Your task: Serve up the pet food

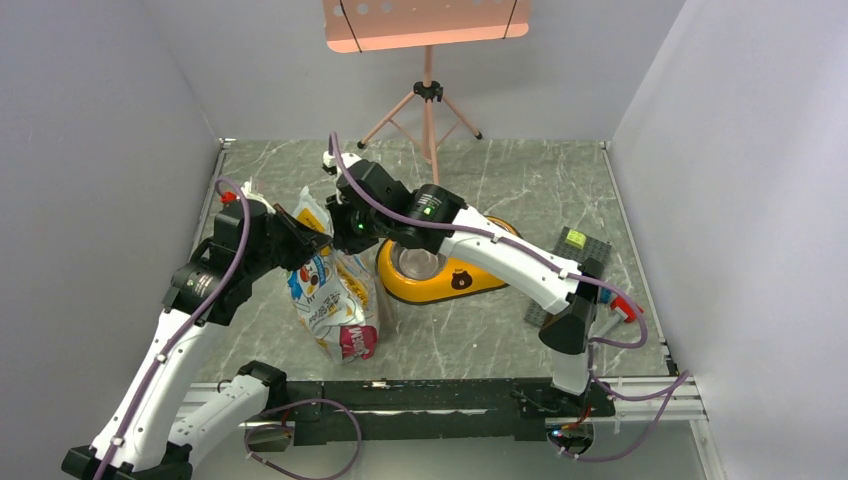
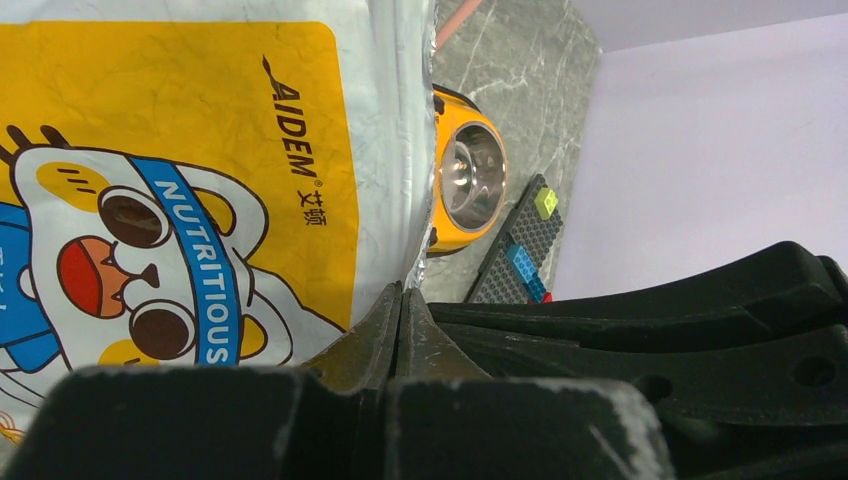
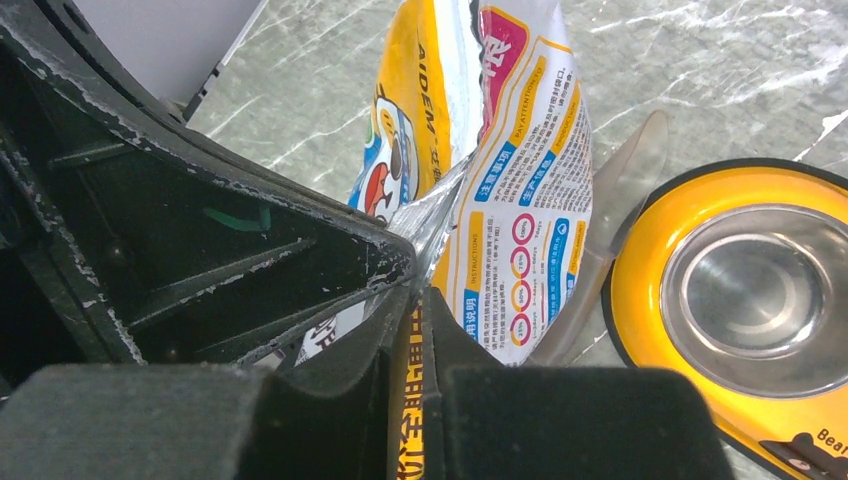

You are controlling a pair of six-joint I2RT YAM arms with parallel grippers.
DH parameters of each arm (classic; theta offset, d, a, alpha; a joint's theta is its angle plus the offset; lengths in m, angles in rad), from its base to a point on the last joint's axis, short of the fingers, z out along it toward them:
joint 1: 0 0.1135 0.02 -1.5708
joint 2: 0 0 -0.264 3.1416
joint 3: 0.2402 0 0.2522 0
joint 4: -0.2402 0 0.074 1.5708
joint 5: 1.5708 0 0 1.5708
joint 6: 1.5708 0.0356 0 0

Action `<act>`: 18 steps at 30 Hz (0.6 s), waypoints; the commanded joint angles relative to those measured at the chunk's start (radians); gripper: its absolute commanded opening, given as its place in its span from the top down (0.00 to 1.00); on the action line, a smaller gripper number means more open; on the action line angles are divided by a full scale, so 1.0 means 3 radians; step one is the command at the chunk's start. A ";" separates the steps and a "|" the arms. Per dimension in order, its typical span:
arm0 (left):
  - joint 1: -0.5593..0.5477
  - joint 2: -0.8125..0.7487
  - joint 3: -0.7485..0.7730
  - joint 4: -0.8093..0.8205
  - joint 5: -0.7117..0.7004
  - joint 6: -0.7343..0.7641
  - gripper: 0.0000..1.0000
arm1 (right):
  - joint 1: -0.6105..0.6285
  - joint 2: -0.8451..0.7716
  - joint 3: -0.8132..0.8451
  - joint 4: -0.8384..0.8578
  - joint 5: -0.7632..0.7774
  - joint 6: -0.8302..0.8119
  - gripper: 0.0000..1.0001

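The pet food bag (image 1: 335,295), crinkly white and yellow with a cartoon print and a magenta bottom band, stands upright on the table left of the yellow feeder (image 1: 440,275). My left gripper (image 1: 300,235) is shut on the bag's silver side edge near the top; in the left wrist view the fingers (image 2: 403,295) meet on that edge beside the printed face (image 2: 180,200). My right gripper (image 1: 345,225) is shut on the other side of the bag's top; a yellow strip of bag (image 3: 520,200) sits between its fingers (image 3: 407,300). No kibble shows.
The feeder's steel bowl (image 3: 745,290) lies just right of the bag. A translucent plastic piece (image 3: 620,190) leans between the bag and the feeder. A grey baseplate with small bricks (image 1: 575,250) is at the right. A pink stand's tripod (image 1: 428,100) is at the back.
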 commanded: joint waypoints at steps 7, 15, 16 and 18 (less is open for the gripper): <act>0.0041 -0.0074 0.0042 0.0088 0.0110 -0.0151 1.00 | -0.0239 -0.0207 -0.0416 0.0613 -0.0948 0.0089 0.80; 0.0055 -0.0066 0.0081 0.0098 0.0146 -0.0132 1.00 | -0.0259 -0.0097 -0.0305 0.0508 -0.1123 0.0100 0.79; 0.0060 -0.0065 0.0081 0.0118 0.0165 -0.0120 1.00 | -0.0258 -0.0075 -0.0272 0.0473 -0.1144 0.0083 0.79; 0.0067 -0.0045 0.0102 0.0106 0.0201 -0.0080 1.00 | -0.0255 0.0009 -0.0144 0.0324 -0.1149 0.0048 0.79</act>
